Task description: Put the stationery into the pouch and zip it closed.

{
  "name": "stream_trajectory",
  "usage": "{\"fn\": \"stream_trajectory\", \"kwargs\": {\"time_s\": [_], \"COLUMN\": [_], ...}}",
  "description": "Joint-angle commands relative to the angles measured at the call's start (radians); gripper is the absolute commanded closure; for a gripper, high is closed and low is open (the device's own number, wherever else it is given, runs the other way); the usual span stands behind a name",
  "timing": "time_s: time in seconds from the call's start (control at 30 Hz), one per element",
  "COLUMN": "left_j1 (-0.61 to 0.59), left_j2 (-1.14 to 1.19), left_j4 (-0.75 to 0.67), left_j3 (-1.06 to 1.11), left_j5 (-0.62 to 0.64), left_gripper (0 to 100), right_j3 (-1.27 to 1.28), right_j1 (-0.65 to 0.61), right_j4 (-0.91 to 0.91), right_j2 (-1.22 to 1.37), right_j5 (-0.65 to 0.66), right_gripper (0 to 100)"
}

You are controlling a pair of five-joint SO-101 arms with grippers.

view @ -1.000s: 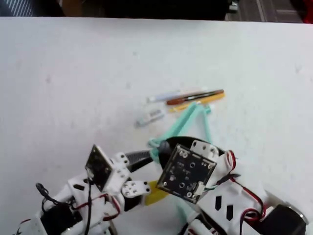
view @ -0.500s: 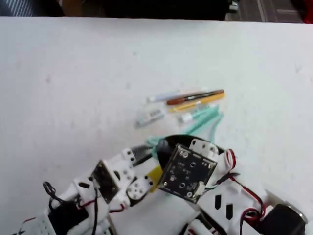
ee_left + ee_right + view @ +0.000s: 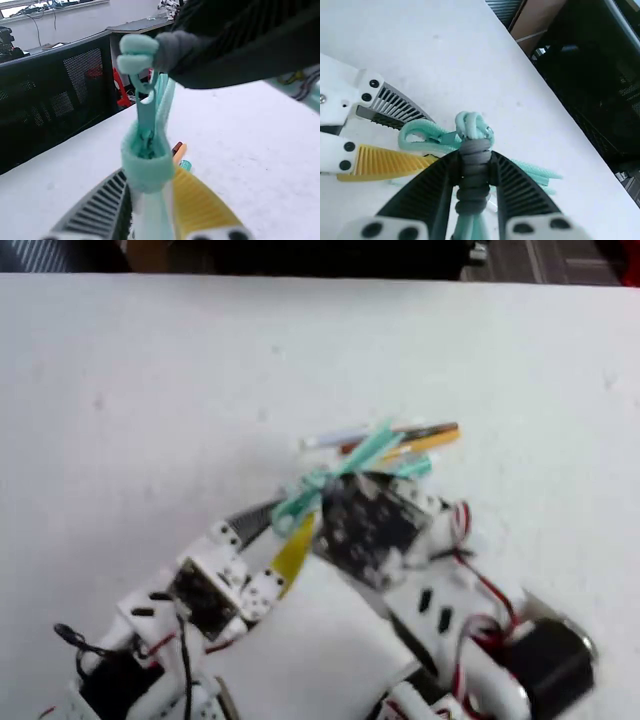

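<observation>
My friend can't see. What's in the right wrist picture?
The black right gripper pinches a grey braided knot on a mint-green cord. The left gripper, grey and yellow fingered, holds the cord's other loop, above a white table.

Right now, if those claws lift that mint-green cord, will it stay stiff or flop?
Probably floppy: the mint cord curls in loose loops past the right gripper. Likely light, as the left gripper pinches just its strap end. The grey wrapping may resist slipping.
</observation>
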Motion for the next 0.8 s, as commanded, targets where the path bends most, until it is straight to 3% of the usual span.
{"fn": "stream_trajectory", "kwargs": {"time_s": [0.0,0.27,0.77], "left_j1": [-0.002,0.001,0.005], "left_j2": [0.005,0.005,0.005], "left_j4": [0.032,0.015,0.018], "left_j3": [-0.035,0.091,0.097], "left_j5": [-0.015,-0.015,-0.015], "left_gripper": [98,98,98], "right_j3": [-0.028,-0.025,0.110], "right_j1": [0.015,0.018,0.021], "right_j4": [-0.035,-0.033,-0.113], "right_j2": [0.085,0.064,0.053], "right_j5": [-0.008,-0.008,-0.008], "right_gripper": [98.1,98.1,98.1]}}
